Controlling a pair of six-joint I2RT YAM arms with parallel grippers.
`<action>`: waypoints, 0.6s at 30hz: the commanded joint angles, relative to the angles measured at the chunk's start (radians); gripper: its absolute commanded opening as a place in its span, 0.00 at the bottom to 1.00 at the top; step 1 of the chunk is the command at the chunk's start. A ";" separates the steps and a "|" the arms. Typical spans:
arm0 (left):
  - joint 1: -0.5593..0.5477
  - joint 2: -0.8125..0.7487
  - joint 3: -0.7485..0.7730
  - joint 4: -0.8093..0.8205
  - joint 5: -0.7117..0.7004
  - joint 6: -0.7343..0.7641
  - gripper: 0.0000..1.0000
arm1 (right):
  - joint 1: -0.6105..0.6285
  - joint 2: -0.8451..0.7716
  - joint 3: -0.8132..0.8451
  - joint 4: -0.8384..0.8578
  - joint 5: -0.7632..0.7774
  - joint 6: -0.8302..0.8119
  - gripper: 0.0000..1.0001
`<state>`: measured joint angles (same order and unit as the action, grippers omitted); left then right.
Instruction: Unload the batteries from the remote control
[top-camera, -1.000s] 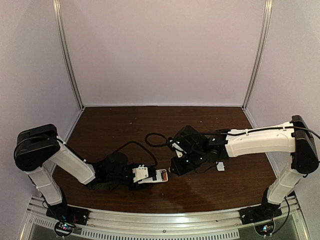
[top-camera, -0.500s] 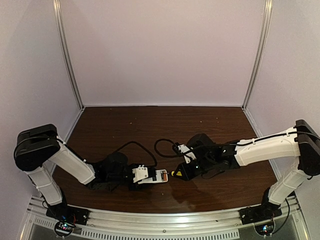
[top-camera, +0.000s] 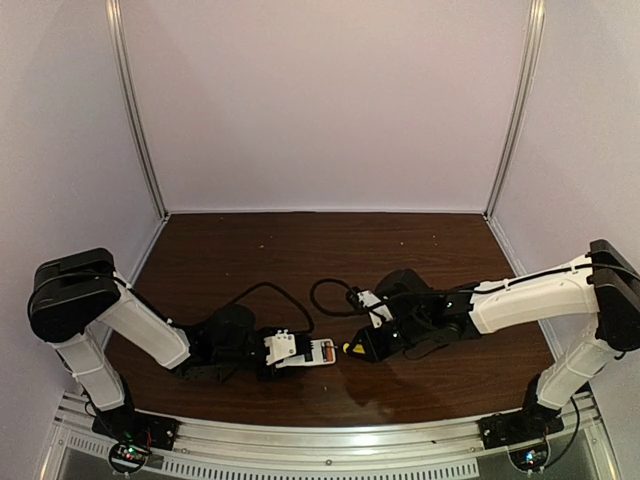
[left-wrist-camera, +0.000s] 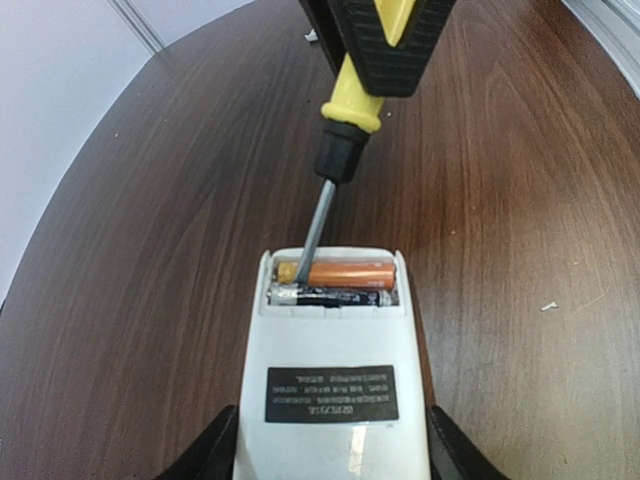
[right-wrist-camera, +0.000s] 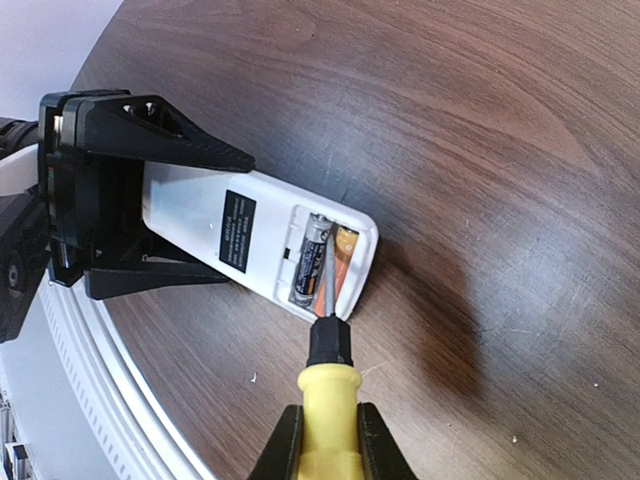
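My left gripper (top-camera: 288, 351) (left-wrist-camera: 333, 458) is shut on the white remote control (top-camera: 320, 353) (left-wrist-camera: 330, 350) (right-wrist-camera: 215, 215), which lies back-up on the table with its battery bay uncovered. Two batteries lie side by side in the bay: an orange one (left-wrist-camera: 348, 272) (right-wrist-camera: 342, 262) and a dark one (left-wrist-camera: 335, 296) (right-wrist-camera: 312, 258). My right gripper (top-camera: 372, 338) (right-wrist-camera: 326, 440) is shut on the yellow handle of a screwdriver (top-camera: 352, 348) (left-wrist-camera: 362, 95) (right-wrist-camera: 328, 395). Its metal shaft (left-wrist-camera: 315, 225) reaches into the bay. The tip rests at one end of the orange battery.
Black cables loop over the dark wooden table (top-camera: 250, 250) behind both grippers (top-camera: 330, 292). Pale walls with metal corner rails (top-camera: 135, 120) close off the back and sides. A metal rail (top-camera: 330, 445) runs along the near edge.
The right arm shifted slightly to the front right beside the remote's open bay, then held nearly still. The left arm and remote have not moved.
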<state>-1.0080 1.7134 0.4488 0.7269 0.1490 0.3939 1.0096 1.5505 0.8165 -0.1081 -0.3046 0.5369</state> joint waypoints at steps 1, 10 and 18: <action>-0.019 0.012 0.024 0.088 0.060 0.024 0.00 | 0.008 0.032 0.057 -0.086 0.034 0.039 0.00; -0.020 0.017 0.031 0.081 0.046 0.024 0.00 | 0.022 0.045 0.167 -0.180 0.034 0.054 0.00; -0.019 0.017 0.034 0.074 0.048 0.024 0.00 | 0.027 0.062 0.188 -0.164 -0.025 0.030 0.00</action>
<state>-1.0092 1.7203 0.4511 0.7326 0.1497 0.3965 1.0218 1.5959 0.9810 -0.3267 -0.2764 0.5823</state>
